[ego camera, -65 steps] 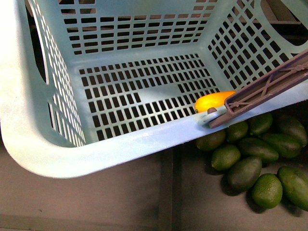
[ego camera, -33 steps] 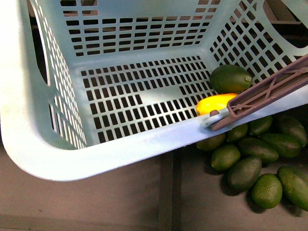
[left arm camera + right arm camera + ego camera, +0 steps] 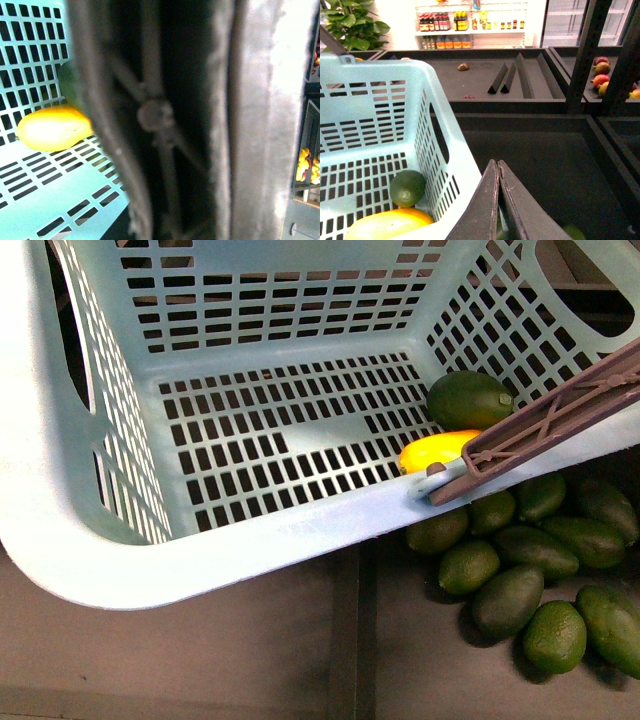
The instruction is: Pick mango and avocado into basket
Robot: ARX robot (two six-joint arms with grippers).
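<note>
While the brown handle (image 3: 545, 420) crosses the basket (image 3: 200, 560), mango (image 3: 435, 451) touching avocado (image 3: 470, 400), right gripper (image 3: 498, 172) pressed together.

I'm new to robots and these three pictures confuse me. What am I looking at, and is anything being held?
A two-armed robot took these. The front picture comes from a camera on its body; the others sit on each wrist. The light teal slotted plastic basket holds an oblong yellow mango and a smooth dark green avocado, lying close together on its floor. The brown hinged handle rests across the rim. More green avocados lie on the dark shelf outside. The right gripper is shut and empty. The left wrist picture is mostly blocked by something blurred and close, so its gripper cannot be judged.
</note>
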